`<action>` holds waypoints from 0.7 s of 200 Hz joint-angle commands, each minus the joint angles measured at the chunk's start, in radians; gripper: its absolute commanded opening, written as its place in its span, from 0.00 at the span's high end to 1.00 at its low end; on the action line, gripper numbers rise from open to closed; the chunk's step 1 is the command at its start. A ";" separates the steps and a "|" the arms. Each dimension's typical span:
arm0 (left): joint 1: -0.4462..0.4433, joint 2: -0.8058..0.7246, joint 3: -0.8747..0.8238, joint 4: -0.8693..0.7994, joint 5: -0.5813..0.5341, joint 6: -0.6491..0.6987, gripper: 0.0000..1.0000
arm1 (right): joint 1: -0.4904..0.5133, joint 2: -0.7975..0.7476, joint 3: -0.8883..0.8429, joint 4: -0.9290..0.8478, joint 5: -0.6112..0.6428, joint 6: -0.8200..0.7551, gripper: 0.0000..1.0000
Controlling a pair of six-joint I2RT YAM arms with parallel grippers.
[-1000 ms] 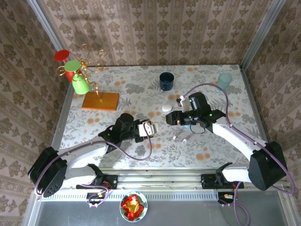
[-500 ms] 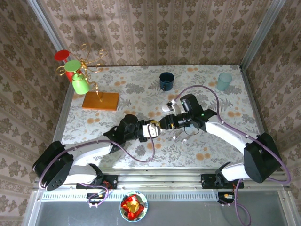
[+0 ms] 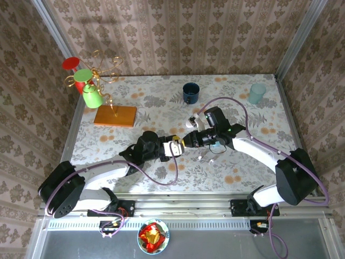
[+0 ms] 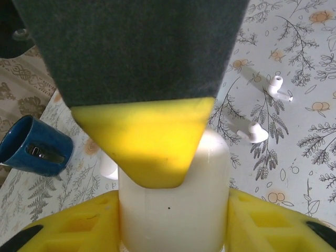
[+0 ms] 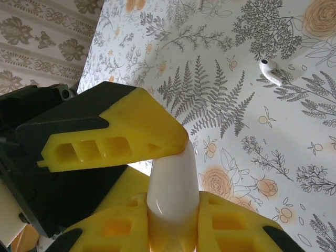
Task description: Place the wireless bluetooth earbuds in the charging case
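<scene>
Clamping case (image 4: 176, 210) between left gripper (image 3: 171, 148) fingers, pinching its upper end with right gripper (image 5: 173, 223) fingers.
Risking case twisting or squirting free under opposed pulls, then scattering earbuds (image 4: 253, 132) lying loose on table (image 3: 259, 162) nearby, to the right.

Nothing can be read here: no lettering, label, brand, number or sign is legible on any object or on the surface. The charging case (image 4: 173, 226) has a plain white shell with a single tiny dark dot on it, which does not read as a character.
</scene>
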 commanded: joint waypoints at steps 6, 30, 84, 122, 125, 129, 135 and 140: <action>-0.007 -0.013 0.020 0.027 0.016 -0.043 0.50 | -0.001 -0.072 -0.007 0.024 0.073 -0.043 0.88; -0.008 -0.045 0.006 0.046 0.025 -0.091 0.31 | -0.010 -0.101 -0.023 0.054 0.088 -0.061 0.89; 0.063 -0.170 -0.068 0.166 0.126 -0.319 0.01 | -0.068 -0.171 -0.074 0.127 0.073 -0.148 0.90; 0.182 -0.220 -0.143 0.375 0.322 -0.650 0.00 | -0.107 -0.243 -0.156 0.302 -0.008 -0.164 0.90; 0.189 -0.220 -0.149 0.391 0.339 -0.677 0.00 | -0.106 -0.248 -0.162 0.317 -0.016 -0.164 0.90; 0.196 -0.220 -0.156 0.418 0.354 -0.710 0.00 | -0.107 -0.254 -0.169 0.337 -0.028 -0.165 0.90; 0.203 -0.219 -0.166 0.451 0.374 -0.754 0.00 | -0.107 -0.264 -0.179 0.366 -0.047 -0.164 0.90; 0.208 -0.216 -0.169 0.473 0.398 -0.792 0.00 | -0.108 -0.269 -0.185 0.390 -0.059 -0.161 0.90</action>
